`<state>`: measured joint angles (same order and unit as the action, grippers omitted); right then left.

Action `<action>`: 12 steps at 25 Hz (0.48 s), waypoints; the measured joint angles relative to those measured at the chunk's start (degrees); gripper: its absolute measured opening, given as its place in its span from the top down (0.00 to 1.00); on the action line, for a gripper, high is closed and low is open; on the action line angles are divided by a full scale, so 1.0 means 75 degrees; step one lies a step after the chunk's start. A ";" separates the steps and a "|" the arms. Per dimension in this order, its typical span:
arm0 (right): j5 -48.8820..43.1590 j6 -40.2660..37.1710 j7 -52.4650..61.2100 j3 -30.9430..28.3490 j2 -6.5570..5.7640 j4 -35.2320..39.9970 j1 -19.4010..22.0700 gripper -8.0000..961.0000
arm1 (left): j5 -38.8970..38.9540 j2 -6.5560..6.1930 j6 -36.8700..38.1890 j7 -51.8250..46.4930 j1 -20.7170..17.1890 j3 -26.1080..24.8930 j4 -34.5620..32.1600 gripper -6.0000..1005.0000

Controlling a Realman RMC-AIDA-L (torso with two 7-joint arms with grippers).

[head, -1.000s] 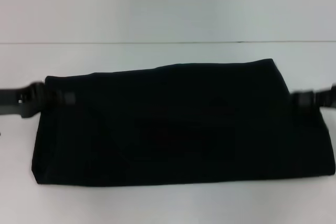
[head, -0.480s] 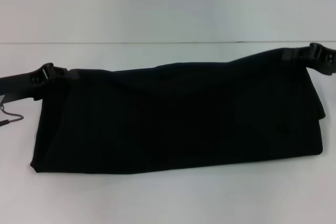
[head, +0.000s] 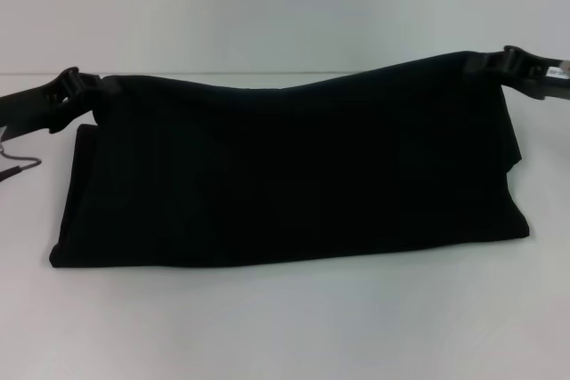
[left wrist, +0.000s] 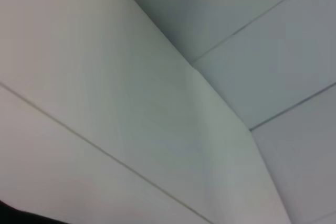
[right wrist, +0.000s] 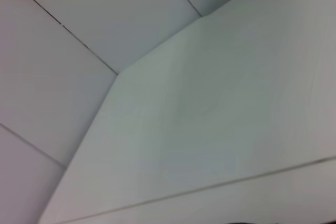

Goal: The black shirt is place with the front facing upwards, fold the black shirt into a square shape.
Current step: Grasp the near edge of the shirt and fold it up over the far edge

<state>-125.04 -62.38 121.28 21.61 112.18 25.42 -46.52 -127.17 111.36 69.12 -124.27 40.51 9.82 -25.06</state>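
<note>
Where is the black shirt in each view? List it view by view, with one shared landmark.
Head view: the black shirt spans the middle, its far edge held between the left claw and right claw.
Left wrist view: not clearly in it.
Right wrist view: not in it.
Shared landmark: the white table.

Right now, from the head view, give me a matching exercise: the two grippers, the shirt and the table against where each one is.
Things:
1. left gripper
2. right gripper
3. black shirt
4. table

Places or states:
A. white surface under everything
B. holds the shirt's upper corner on the robot's right
C. stretched between both grippers, lower edge resting on the table
D. holds the shirt's upper corner on the robot's left

Pairs: 1-D, 2-B, 3-C, 4-A
</note>
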 joint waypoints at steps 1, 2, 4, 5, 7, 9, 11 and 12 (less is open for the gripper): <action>0.0001 0.0206 -0.0051 0.0038 0.0076 -0.0006 -0.0038 0.93 | 0.0001 0.0039 -0.0135 0.0027 0.0035 0.0005 0.0003 0.98; 0.0000 0.0398 -0.0095 0.0089 0.0150 -0.0012 -0.0071 0.93 | 0.0002 0.0109 -0.0361 0.0084 0.0088 0.0012 0.0007 0.98; 0.0000 0.0944 -0.0145 0.0248 0.0320 -0.0013 -0.0133 0.92 | 0.0004 0.0228 -0.0733 0.0204 0.0157 0.0006 0.0003 0.98; 0.0001 0.1258 -0.0159 0.0341 0.0417 -0.0012 -0.0165 0.92 | 0.0018 0.0336 -0.1016 0.0309 0.0210 -0.0002 -0.0007 0.98; 0.0002 0.1762 -0.0263 0.0461 0.0550 -0.0011 -0.0228 0.92 | 0.0073 0.0464 -0.1420 0.0485 0.0283 0.0010 -0.0006 0.98; 0.0001 0.2263 -0.0508 0.0576 0.0699 -0.0015 -0.0300 0.92 | 0.0160 0.0591 -0.1800 0.0724 0.0361 0.0028 0.0015 0.98; 0.0001 0.2737 -0.0786 0.0656 0.0847 -0.0017 -0.0374 0.92 | 0.0257 0.0719 -0.2157 0.0938 0.0425 0.0033 0.0019 0.98; 0.0003 0.3022 -0.0956 0.0691 0.0924 -0.0024 -0.0425 0.92 | 0.0345 0.0798 -0.2381 0.1034 0.0450 0.0027 0.0021 0.98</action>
<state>-125.02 -39.71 114.12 26.79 119.11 25.23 -49.70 -124.58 117.35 51.26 -116.52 43.88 10.02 -24.90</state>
